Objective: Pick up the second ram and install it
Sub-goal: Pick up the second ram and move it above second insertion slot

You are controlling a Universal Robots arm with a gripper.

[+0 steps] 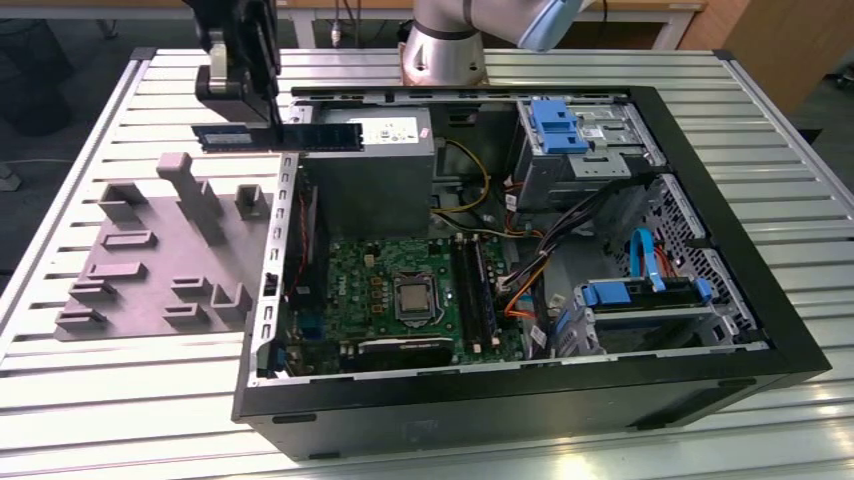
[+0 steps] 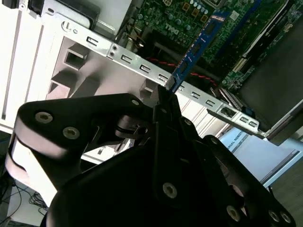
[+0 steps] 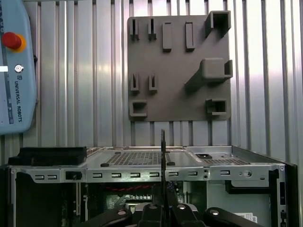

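In the exterior view, your open case (image 1: pixel 534 400) sits centre, with the grey fixture (image 1: pixel 160 270) at its nine o'clock. The gripper (image 1: pixel 283 128) hangs over the case's eleven o'clock corner. Its jaws pinch the ram (image 1: pixel 331 137), held level above the case wall, well apart from the motherboard (image 1: pixel 360 270).

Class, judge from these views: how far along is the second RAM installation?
Done: pickup; the second ram is off the grey holder plate. In hand: the gripper holds it, jaws shut, above the computer case wall. Left: it is not yet in the motherboard's black slots.
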